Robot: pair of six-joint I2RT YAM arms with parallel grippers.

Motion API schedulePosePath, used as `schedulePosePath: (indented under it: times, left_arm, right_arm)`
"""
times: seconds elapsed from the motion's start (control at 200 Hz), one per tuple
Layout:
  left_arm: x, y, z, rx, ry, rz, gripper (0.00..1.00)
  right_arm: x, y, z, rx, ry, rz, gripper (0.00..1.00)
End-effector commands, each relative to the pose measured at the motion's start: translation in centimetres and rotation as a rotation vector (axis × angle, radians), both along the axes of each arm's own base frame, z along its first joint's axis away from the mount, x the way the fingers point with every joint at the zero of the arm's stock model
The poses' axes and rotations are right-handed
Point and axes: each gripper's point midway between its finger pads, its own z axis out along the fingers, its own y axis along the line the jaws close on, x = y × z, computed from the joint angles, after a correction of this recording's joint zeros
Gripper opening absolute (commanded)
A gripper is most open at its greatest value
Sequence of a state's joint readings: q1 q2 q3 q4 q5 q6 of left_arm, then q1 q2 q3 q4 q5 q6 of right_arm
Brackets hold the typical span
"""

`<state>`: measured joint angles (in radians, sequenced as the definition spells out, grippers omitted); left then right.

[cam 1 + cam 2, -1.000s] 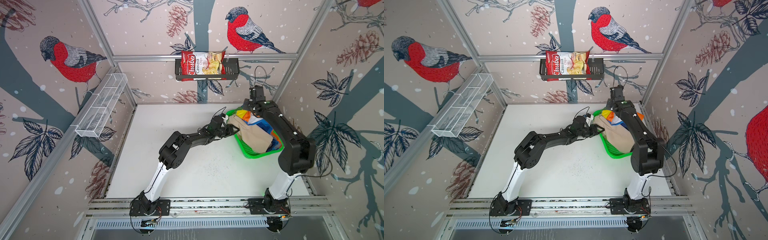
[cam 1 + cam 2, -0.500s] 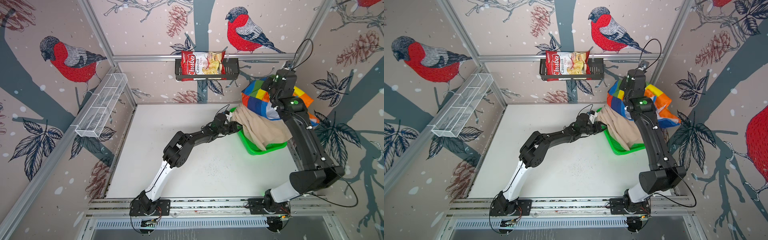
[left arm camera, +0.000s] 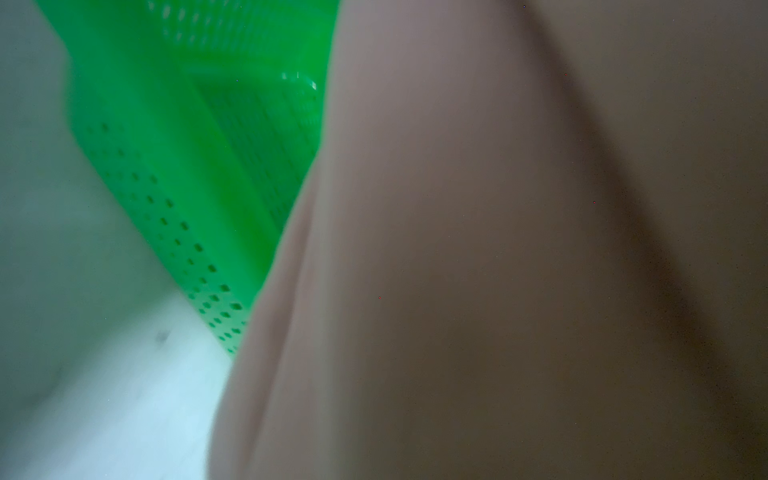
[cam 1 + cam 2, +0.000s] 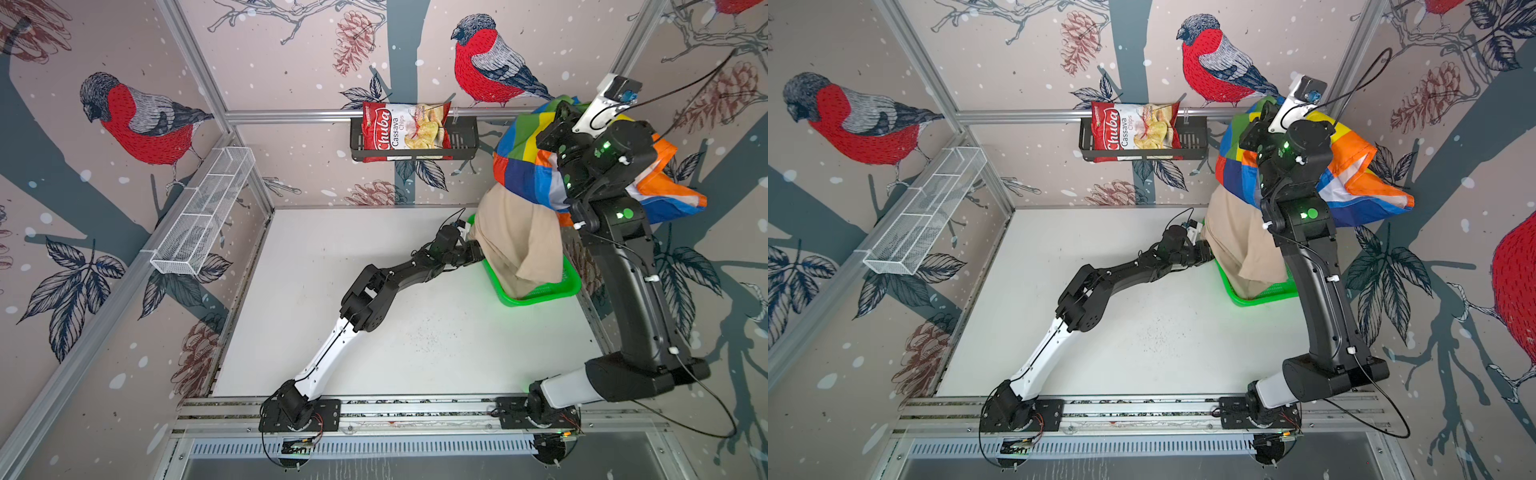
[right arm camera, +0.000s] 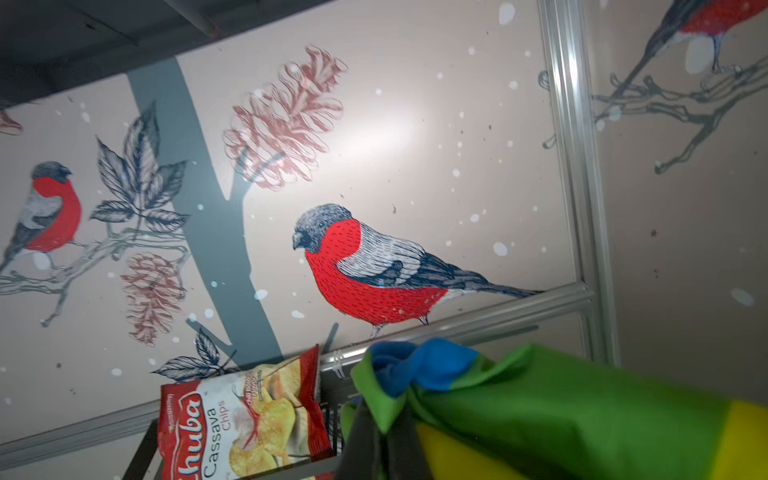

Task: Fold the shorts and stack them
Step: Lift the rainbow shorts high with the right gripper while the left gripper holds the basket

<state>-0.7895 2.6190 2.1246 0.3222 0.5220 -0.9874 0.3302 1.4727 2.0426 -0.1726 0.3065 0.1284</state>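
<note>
In both top views, my right gripper (image 4: 559,114) is clamped on the rainbow shorts (image 4: 521,166), held high. The beige shorts (image 4: 515,245) hang beneath, their tail in the green basket (image 4: 540,296). The left gripper (image 4: 469,249) meets the beige cloth.

Left wrist: beige fabric fills most of the view, so I cannot tell that gripper's opening.

Right wrist: pinched rainbow hem.

I judge nothing folded or stacked yet.

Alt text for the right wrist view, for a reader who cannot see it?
The right gripper is shut on a bunched part of the thin rainbow-striped shorts, green, blue and yellow showing. Behind are a red Chuba cassava chips bag in a black wire rack and bullfinch-patterned wallpaper.
</note>
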Motion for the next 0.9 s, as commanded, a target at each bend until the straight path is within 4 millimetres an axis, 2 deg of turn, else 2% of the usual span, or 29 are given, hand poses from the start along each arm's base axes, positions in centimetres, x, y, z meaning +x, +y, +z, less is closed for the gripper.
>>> schedulePosePath:
  times: [0.0, 0.11, 0.265, 0.37, 0.425, 0.555, 0.78, 0.83, 0.895]
  left_arm:
    - [0.0, -1.1, 1.0, -0.020, -0.017, -0.027, 0.54]
    - [0.1, -1.1, 1.5, -0.019, -0.033, -0.029, 0.53]
    - [-0.4, -0.6, 1.2, 0.000, -0.037, -0.032, 0.51]
    - [-0.5, -0.5, 0.9, 0.014, -0.021, -0.031, 0.51]
    - [-0.6, -0.5, 0.8, 0.019, -0.018, -0.033, 0.52]
    - [-0.7, -0.2, 1.1, 0.037, -0.015, -0.031, 0.66]
    - [-1.4, 1.6, 2.7, 0.046, -0.022, -0.021, 0.68]
    - [-1.7, 2.2, 3.2, 0.046, -0.020, -0.013, 0.69]
    - [-2.0, 3.2, 3.7, 0.045, -0.021, -0.006, 0.70]
  right_arm:
    - [-1.3, -0.9, 2.4, -0.008, -0.099, -0.056, 0.02]
    - [-0.7, -1.9, 0.4, -0.018, -0.047, -0.127, 0.04]
    - [1.5, -3.9, -5.8, -0.042, 0.075, -0.260, 0.03]
    - [2.9, -5.4, -8.2, -0.011, 0.137, -0.275, 0.01]
    - [3.3, -5.7, -8.3, -0.009, 0.149, -0.283, 0.03]
    - [3.6, -6.4, -7.1, -0.027, 0.181, -0.332, 0.06]
    - [1.8, -6.3, -4.0, 0.007, 0.105, -0.313, 0.04]
    - [1.5, -6.5, -4.2, 0.015, 0.112, -0.313, 0.04]
    - [1.4, -6.7, -6.1, 0.020, 0.155, -0.322, 0.04]
